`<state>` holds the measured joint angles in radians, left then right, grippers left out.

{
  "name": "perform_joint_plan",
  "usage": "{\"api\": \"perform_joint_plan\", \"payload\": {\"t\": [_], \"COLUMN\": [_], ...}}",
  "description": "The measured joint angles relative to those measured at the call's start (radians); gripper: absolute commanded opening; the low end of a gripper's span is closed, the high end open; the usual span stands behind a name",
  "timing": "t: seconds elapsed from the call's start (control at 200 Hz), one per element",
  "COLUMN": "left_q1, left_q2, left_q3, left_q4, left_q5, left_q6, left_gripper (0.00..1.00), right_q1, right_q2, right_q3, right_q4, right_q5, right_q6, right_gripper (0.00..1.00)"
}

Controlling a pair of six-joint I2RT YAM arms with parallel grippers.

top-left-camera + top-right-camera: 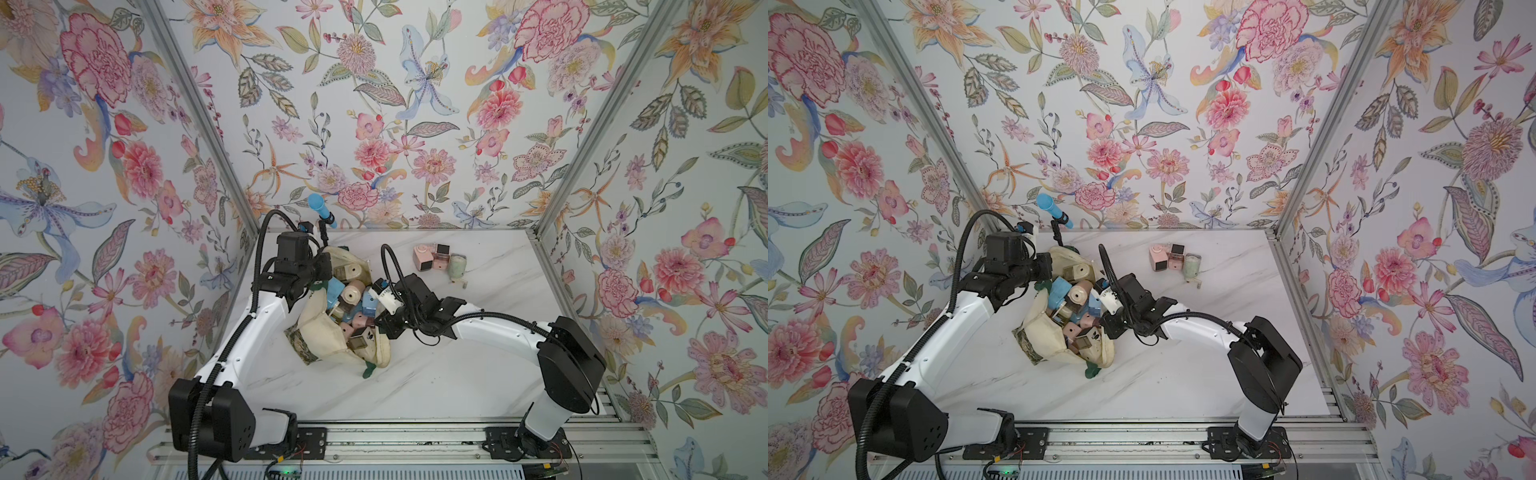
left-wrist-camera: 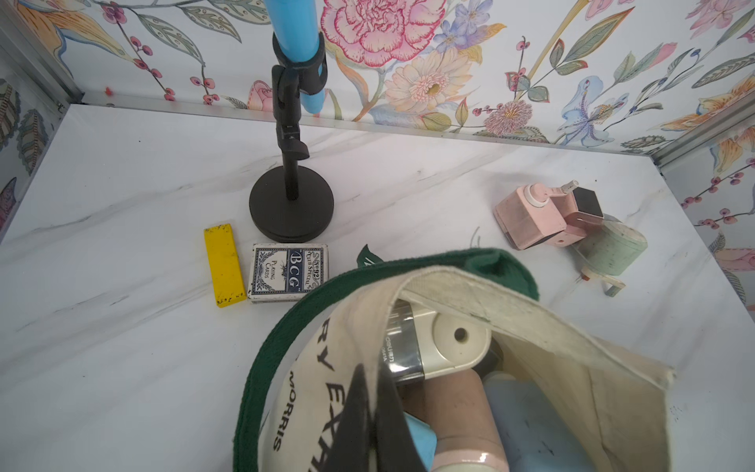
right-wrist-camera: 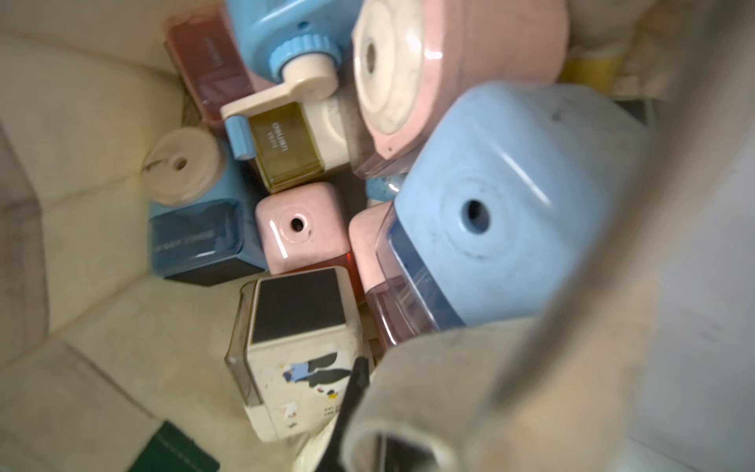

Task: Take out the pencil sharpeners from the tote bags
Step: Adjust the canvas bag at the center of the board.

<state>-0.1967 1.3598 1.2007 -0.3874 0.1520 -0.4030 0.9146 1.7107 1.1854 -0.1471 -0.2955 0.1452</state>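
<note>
Left fingers (image 2: 359, 408): clenched on the lettered cream rim of the tote bag (image 1: 318, 332), on its left side. The tote bag lies slumped and open on the left part of the surface (image 1: 457, 374). Pencil sharpeners (image 1: 354, 293) fill it in a loose heap: blue, pink and cream, some dark-faced. Right fingers (image 3: 352, 388): clenched, with the tote's right-hand rim cloth bunched around them. Further right, well apart from the tote, three sharpeners (image 1: 440, 259) lie touching on the surface: two pink, one sage green.
</note>
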Motion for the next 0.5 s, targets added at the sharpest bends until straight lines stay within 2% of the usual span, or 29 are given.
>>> {"api": "perform_joint_plan", "payload": {"t": [0.1, 0.145, 0.165, 0.21, 0.265, 0.335, 0.41, 0.5], "left_q1": [0.000, 0.000, 0.000, 0.000, 0.000, 0.000, 0.000, 0.000], "left_q2": [0.016, 0.020, 0.021, 0.021, 0.021, 0.021, 0.014, -0.003], "left_q3": [0.000, 0.000, 0.000, 0.000, 0.000, -0.008, -0.043, -0.091], "left_q4": [0.006, 0.007, 0.008, 0.011, 0.015, 0.029, 0.082, 0.141], "left_q5": [-0.004, -0.004, -0.003, -0.002, 0.006, 0.025, 0.039, 0.050], "left_q6": [0.029, 0.039, 0.042, 0.046, 0.048, 0.047, 0.044, 0.044], "left_gripper": [0.00, 0.00, 0.00, 0.00, 0.00, 0.00, 0.00, 0.00], "right_q1": [0.020, 0.021, 0.021, 0.020, 0.018, 0.020, 0.017, 0.003], "right_q2": [0.000, 0.000, 0.000, 0.000, -0.001, -0.006, -0.025, -0.087], "right_q3": [0.000, 0.000, 0.000, 0.000, 0.000, 0.000, -0.003, -0.026], "right_q4": [-0.004, -0.010, -0.011, -0.015, -0.021, -0.028, -0.036, -0.035], "right_q5": [-0.037, -0.050, -0.055, -0.061, -0.077, -0.085, -0.081, -0.042], "right_q6": [-0.021, -0.031, -0.034, -0.041, -0.049, -0.048, -0.054, -0.059], "right_gripper": [0.00, 0.04, 0.08, 0.25, 0.33, 0.50, 0.59, 0.63]}}
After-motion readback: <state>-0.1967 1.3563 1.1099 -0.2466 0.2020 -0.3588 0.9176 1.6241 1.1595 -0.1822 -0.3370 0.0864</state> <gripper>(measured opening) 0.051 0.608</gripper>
